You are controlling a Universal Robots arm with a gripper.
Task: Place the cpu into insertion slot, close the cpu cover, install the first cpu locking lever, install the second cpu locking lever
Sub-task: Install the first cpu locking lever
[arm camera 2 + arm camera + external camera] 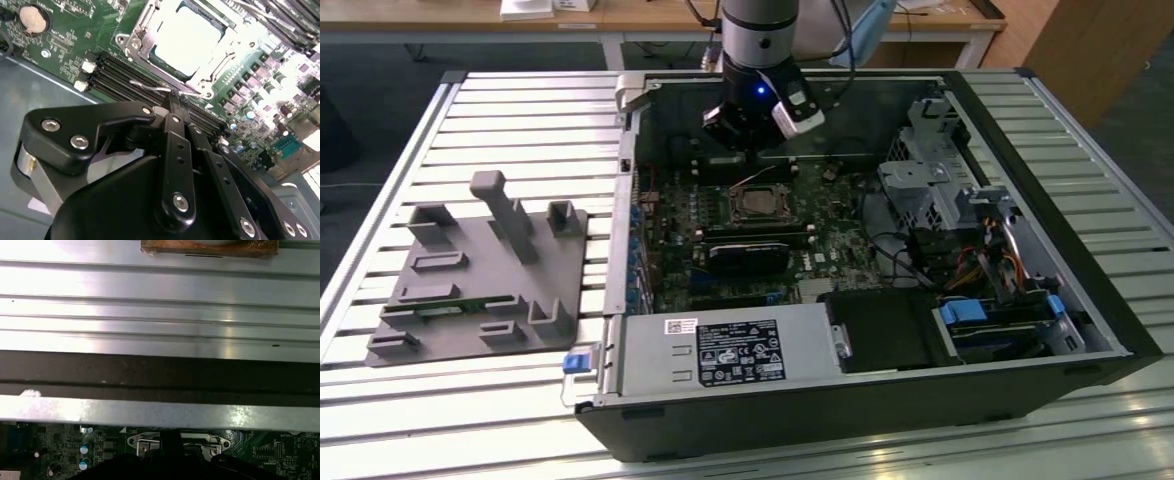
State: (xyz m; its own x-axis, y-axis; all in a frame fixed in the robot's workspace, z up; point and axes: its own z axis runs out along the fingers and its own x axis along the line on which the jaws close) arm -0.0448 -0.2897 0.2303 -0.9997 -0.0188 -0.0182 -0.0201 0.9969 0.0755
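My fingers [175, 100], nearly closed, pinch a thin wire lever [150, 86] just beside the cpu cover [185, 42].

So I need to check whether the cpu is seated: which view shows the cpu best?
The second wrist view: the cpu sits in the insertion slot, close up though glare-washed. In the exterior view it is a small dark square below the gripper. The first wrist view catches just the slot's rim.

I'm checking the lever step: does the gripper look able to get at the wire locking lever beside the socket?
Probably yes: the gripper sits right at the wire locking lever beside the insertion slot, with nothing between them.
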